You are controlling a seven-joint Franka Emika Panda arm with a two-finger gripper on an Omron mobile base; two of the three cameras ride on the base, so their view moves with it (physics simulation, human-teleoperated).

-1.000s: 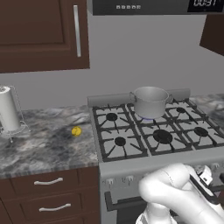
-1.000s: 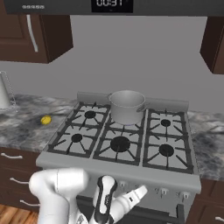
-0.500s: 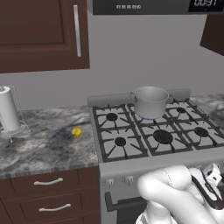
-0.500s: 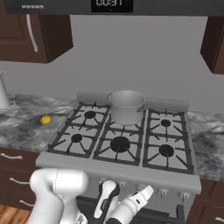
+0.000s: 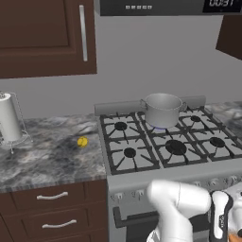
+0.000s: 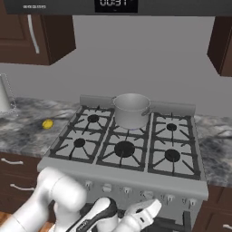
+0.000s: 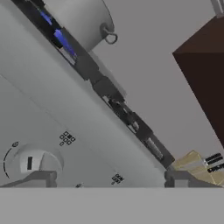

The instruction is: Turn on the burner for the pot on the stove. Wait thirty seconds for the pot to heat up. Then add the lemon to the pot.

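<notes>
The silver pot (image 5: 162, 109) (image 6: 131, 110) stands on the back middle burner (image 5: 160, 126) of the stove (image 5: 142, 174), and a small blue flame shows under it. On the marble counter left of the stove lies the yellow lemon (image 5: 82, 141) (image 6: 47, 123). My gripper (image 7: 109, 180) (image 6: 144, 212) hangs low in front of the stove's knob row, open, with nothing between its fingers. In the hand view a round knob (image 7: 30, 162) sits just above the left fingertip, and the pot (image 7: 83, 22) and the blue flame appear at the upper left.
A paper towel roll (image 5: 9, 118) stands at the counter's far left. Dark wall cabinets (image 5: 42, 33) and a microwave (image 5: 165, 5) hang above. Drawers (image 5: 52, 196) sit under the counter, and the oven door handle (image 5: 127, 218) is beside my arm.
The gripper still stands wide open. The hand has dropped lower and drawn back from the knob row. Pot and lemon have not moved.
</notes>
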